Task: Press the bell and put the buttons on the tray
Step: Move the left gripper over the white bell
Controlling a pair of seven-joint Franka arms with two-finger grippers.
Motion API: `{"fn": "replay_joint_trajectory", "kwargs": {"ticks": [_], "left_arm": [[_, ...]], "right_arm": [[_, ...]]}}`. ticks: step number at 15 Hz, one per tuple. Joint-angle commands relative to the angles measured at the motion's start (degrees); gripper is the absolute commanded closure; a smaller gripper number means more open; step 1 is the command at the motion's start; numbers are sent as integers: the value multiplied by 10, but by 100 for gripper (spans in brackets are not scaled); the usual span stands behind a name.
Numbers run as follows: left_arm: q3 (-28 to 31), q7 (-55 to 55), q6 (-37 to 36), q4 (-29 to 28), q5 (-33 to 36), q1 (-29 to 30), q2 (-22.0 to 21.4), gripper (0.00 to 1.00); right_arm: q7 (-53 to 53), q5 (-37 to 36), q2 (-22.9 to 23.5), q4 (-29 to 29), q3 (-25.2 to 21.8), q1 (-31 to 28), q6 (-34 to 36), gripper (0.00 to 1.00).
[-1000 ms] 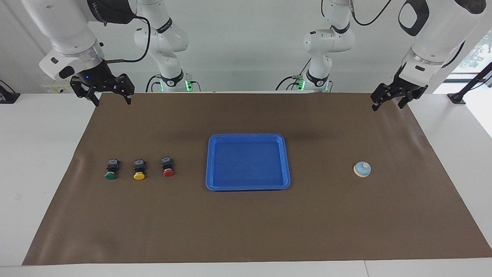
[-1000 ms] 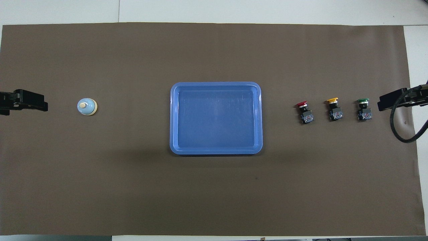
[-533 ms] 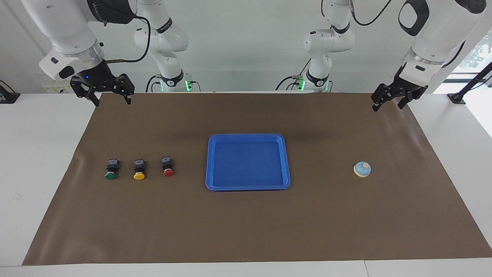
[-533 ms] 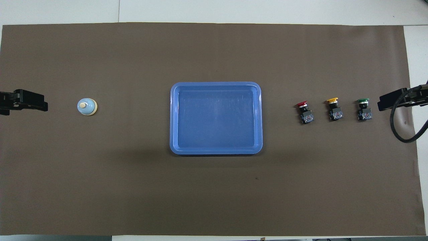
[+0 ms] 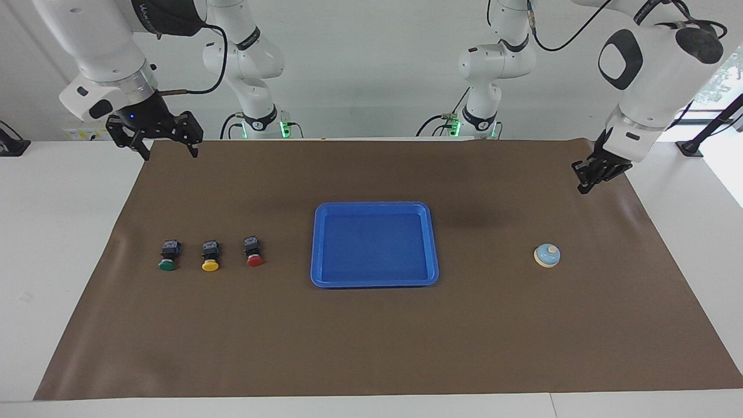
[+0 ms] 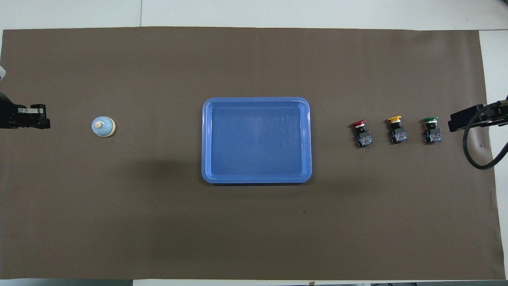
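Three buttons sit on the brown mat (image 5: 371, 348) and none is on the tray (image 5: 317, 244) yet, so by my reckoning nothing of the job is done: the bell (image 5: 547, 255) looks unpressed and every button waits. Look at the bell, a little light-blue dome on a cream base with a cream knob on top, alone toward the left arm's end of the table, well apart from the tray. The left gripper (image 5: 587, 180) hangs over the mat's edge at that end, fingers pinched together on nothing, and to my eye that suits a poke at the knob. It is clear of the bell, no contact. At the right arm's end the right gripper (image 5: 165, 148) hovers above the mat's edge, fingers spread wide and empty; that arm is waiting. Below it, the green button (image 5: 167, 257), the yellow button (image 5: 210, 257) and the red button (image 5: 253, 253) lie in a neat row, each a black boxy body with a round cap, tipped on their sides with caps pointing away from the robots. Red is nearest the tray, green nearest the table's end. Bright blue, shallow, rounded at the corners, the tray sits mid-table between buttons and bell with nothing in it. Left to do: one press, then three pick-and-place trips.
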State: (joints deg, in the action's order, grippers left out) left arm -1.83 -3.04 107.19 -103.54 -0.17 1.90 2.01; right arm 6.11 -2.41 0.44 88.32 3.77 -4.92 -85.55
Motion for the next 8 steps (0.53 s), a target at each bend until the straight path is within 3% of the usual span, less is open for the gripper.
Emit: {"fn": "replay_joint_trajectory", "kwargs": {"ticks": [1, 8], "left_arm": [[-1, 0, 87, -34, 12, 1, 42, 100], [-1, 1, 185, -36, 12, 6, 116, 100]], "right_arm": [[-5, -3, -9, 10, 5, -4, 2, 0], [-5, -3, -9, 10, 5, -4, 2, 0]]}}
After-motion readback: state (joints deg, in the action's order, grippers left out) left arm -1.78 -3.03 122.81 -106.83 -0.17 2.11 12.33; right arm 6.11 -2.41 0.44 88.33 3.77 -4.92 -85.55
